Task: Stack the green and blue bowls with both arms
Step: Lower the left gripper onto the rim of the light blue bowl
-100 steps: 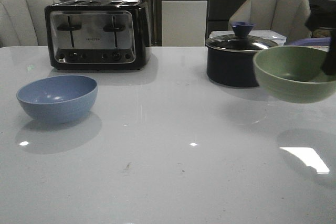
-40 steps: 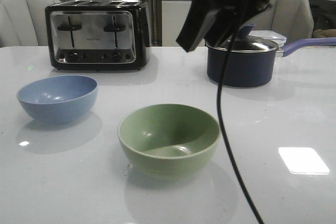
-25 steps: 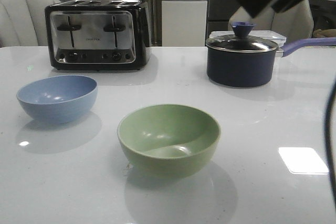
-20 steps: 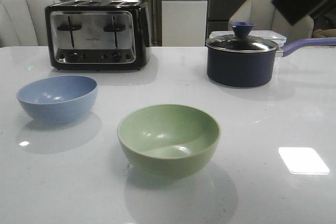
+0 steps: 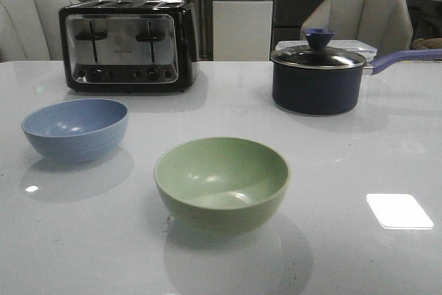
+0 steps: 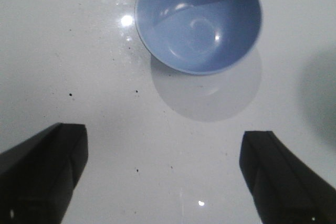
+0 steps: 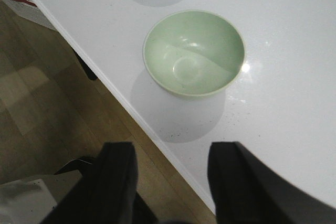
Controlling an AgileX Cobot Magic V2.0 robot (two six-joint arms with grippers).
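Green bowl (image 5: 222,183) sits upright mid-table as your base; blue bowl (image 5: 75,128) apart (ungripped), both grippers (image 6: 163,182) (image 7: 170,174) agape, empty.

Left tool (image 6: 163,182): black, blocky angular fingers, matte. Right tool (image 7: 170,182): black, broad flat fingers.

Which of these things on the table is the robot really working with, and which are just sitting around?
For the job: green bowl, blue bowl, open left gripper, open right gripper.

Just lying about: toaster, lidded saucepan, plastic container behind it.
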